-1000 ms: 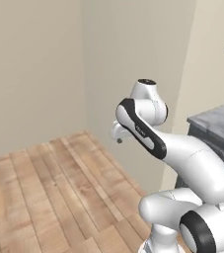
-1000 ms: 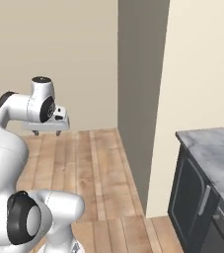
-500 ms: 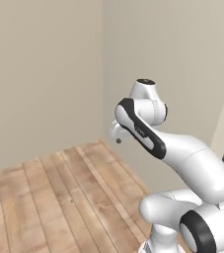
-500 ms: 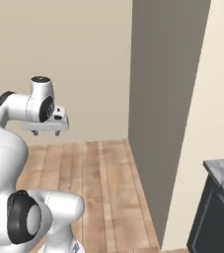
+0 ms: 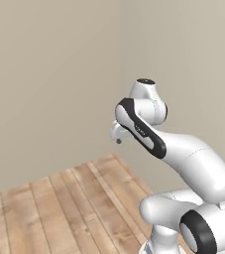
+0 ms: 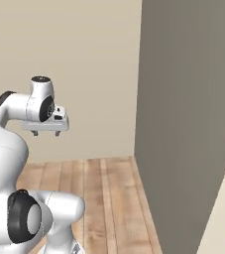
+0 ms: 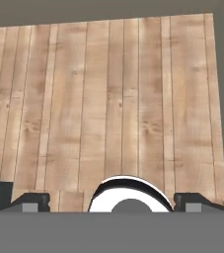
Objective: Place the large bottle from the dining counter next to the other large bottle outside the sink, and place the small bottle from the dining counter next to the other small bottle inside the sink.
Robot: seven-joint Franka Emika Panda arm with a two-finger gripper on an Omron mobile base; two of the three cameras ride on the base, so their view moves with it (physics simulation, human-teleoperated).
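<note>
My gripper (image 6: 45, 133) hangs high over the wooden floor, held out in front of the folded arm. Its two short fingers point down and stand wide apart, with nothing between them. In the left base view the gripper (image 5: 118, 140) peeks out just left of the black-and-white forearm. The hand view looks straight down at floorboards, with one dark fingertip (image 7: 30, 201) at the bottom left and the other at the bottom right. The dining counter, the sink and the bottles are out of view.
Wooden plank floor (image 5: 59, 208) spreads below and ahead. Beige walls (image 5: 44, 74) meet in a corner ahead. A tall grey-brown wall block (image 6: 188, 124) stands close on the right, its corner edge running down to the floor.
The whole picture has slid sideways, so the base has turned. The dark counter at the right edge has passed out of the left base view and almost out of the right one. The arm's pose is unchanged.
</note>
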